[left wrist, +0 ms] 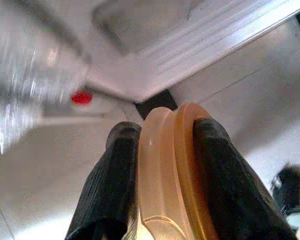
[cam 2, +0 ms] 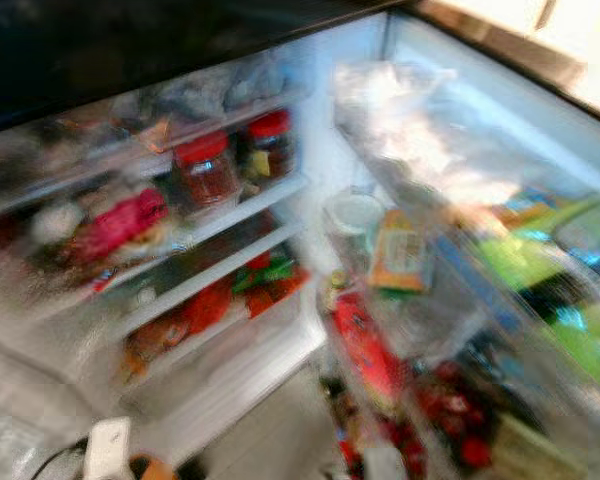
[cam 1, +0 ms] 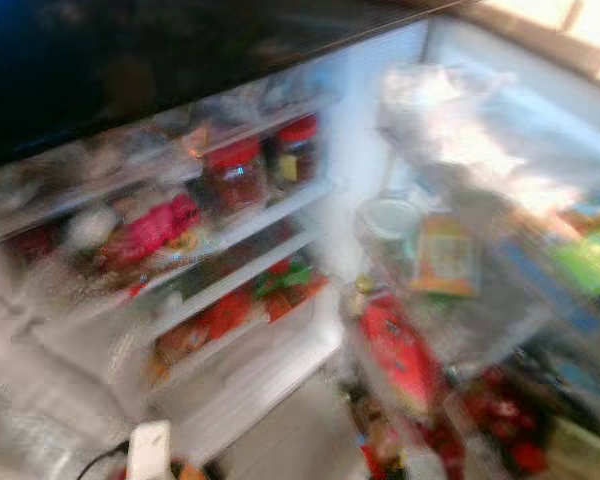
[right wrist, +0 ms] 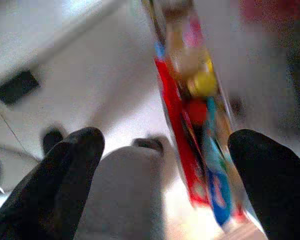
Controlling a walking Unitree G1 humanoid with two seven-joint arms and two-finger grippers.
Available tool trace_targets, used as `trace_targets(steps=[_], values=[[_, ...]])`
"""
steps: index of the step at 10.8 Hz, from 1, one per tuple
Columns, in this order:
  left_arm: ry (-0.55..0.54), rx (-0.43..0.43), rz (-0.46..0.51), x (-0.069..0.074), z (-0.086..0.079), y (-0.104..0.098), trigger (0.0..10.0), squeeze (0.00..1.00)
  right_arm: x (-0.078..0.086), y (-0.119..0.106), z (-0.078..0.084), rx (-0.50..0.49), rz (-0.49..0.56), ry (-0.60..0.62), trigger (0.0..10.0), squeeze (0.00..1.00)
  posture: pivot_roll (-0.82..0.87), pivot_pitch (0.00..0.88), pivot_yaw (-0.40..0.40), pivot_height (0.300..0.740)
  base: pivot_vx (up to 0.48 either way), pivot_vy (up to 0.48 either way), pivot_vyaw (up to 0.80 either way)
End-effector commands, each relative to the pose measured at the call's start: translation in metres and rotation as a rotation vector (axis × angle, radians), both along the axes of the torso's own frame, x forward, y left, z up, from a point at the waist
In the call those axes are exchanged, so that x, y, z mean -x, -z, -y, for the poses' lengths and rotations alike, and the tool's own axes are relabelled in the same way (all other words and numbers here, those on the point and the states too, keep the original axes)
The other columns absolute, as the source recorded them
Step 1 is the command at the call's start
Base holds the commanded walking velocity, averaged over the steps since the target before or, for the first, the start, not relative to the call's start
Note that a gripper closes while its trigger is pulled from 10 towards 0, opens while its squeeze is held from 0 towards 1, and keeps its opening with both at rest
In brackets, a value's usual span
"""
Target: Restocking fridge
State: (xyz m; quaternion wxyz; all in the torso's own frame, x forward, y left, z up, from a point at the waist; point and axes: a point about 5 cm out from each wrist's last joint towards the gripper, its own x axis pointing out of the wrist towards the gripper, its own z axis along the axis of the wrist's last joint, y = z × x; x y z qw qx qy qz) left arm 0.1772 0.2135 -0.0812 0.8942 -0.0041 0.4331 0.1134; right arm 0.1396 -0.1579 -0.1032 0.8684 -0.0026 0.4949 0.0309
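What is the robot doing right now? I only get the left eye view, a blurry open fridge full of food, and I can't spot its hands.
Observer: The left gripper is shut on a tan plastic piece, seen edge-on between the two black fingers.
Operator: Is it putting that into the fridge?
Observer: Not yet. Behind the left gripper lies pale floor, next to a white edge that may be the fridge's base.
Operator: And the other hand?
Observer: The right gripper is open, its fingers spread wide with nothing between them.
Operator: Is anything near it?
Observer: Yes, a row of colourful items in red, yellow and blue shows beyond the fingers, too blurred to identify.
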Motion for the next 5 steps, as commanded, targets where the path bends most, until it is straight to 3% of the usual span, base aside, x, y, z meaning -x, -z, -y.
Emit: trace_targets(steps=[1,3,5], values=[[0.018,0.015,-0.021,0.0028,0.0057,0.0028,10.0,0.00,0.0139,0.0043,0.0129,0.035,-0.050,0.019,10.0,0.00,-0.18,0.024,0.024,0.740,0.274,0.000,0.00],[0.017,0.014,-0.023,0.0039,0.0051,0.0031,10.0,0.00,0.0143,0.0044,0.0128,0.035,-0.051,0.019,10.0,0.00,-0.18,0.024,0.024,0.740,0.274,0.000,0.00],[0.014,0.011,-0.020,0.0036,0.0046,0.0028,10.0,0.00,0.0142,0.0044,0.0128,0.033,-0.051,0.017,10.0,0.00,-0.18,0.025,0.024,0.740,0.000,0.000,0.00]])
